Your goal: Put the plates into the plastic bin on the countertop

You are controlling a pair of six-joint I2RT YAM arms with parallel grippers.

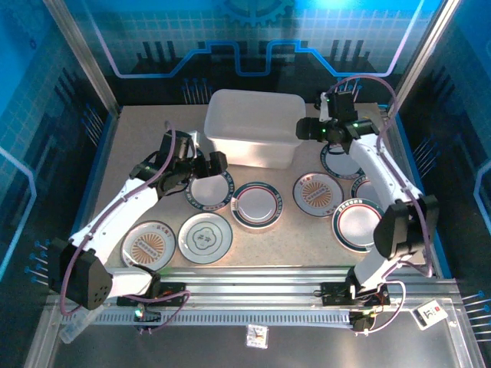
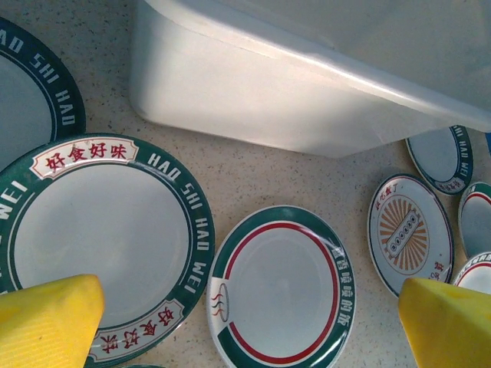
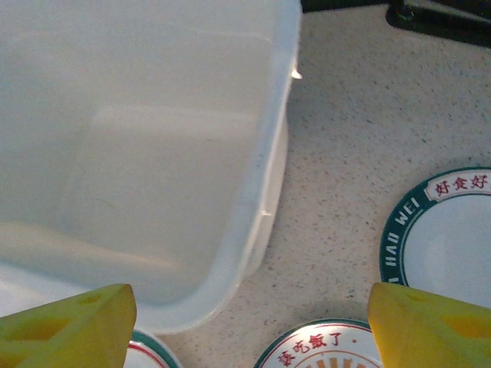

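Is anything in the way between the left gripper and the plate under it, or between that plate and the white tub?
Nothing visible. The left gripper hangs open above the green-rimmed plate, and just bare countertop lies between that plate and the plastic bin.

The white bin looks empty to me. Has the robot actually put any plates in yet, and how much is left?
Nothing looks done: the plastic bin is empty inside. Nothing is in hand either. The left gripper hangs open above a green-rimmed plate, and the right gripper hangs open by the bin's corner. At least eight plates lie on the countertop, so the whole job is left.
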